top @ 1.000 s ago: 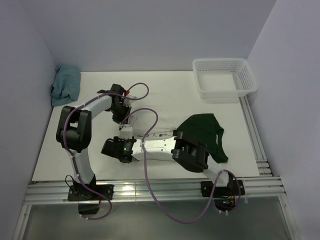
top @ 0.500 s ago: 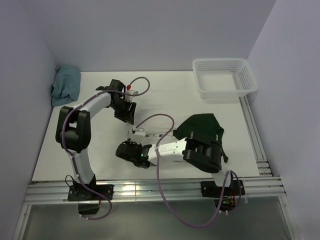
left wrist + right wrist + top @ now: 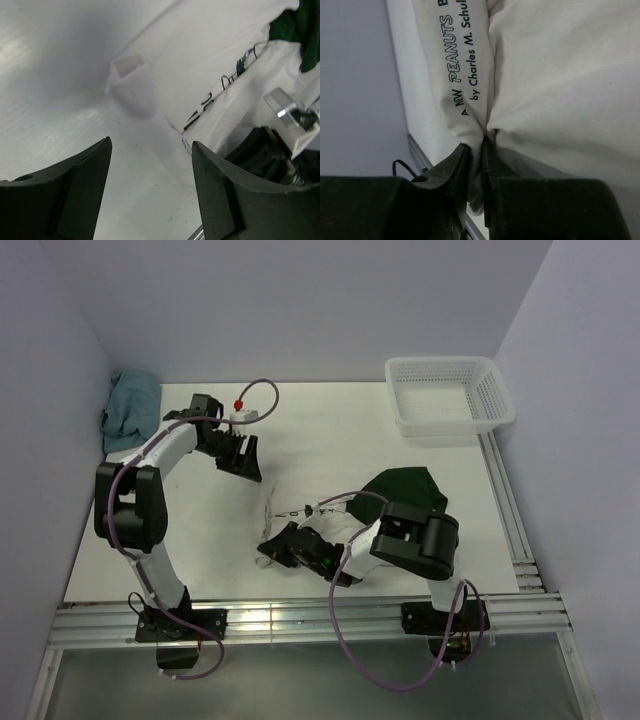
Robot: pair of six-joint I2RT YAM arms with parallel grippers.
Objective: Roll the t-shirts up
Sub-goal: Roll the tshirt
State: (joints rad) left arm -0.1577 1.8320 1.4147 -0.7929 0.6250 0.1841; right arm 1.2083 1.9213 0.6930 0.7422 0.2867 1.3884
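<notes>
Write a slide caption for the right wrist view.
Right gripper pinched shut on a fold of the cream t-shirt, dark printed lettering running up the cloth beside it.

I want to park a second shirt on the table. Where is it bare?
Bare: the back middle of the table, between the left gripper and the basket. Crowded: the near middle, where the right gripper pinches the t-shirt; teal cloth fills the back-left corner.

soft cream-white cloth t-shirt [image 3: 400, 495] with dark green sleeves lies bunched, partly folded, right of centre, print showing
</notes>
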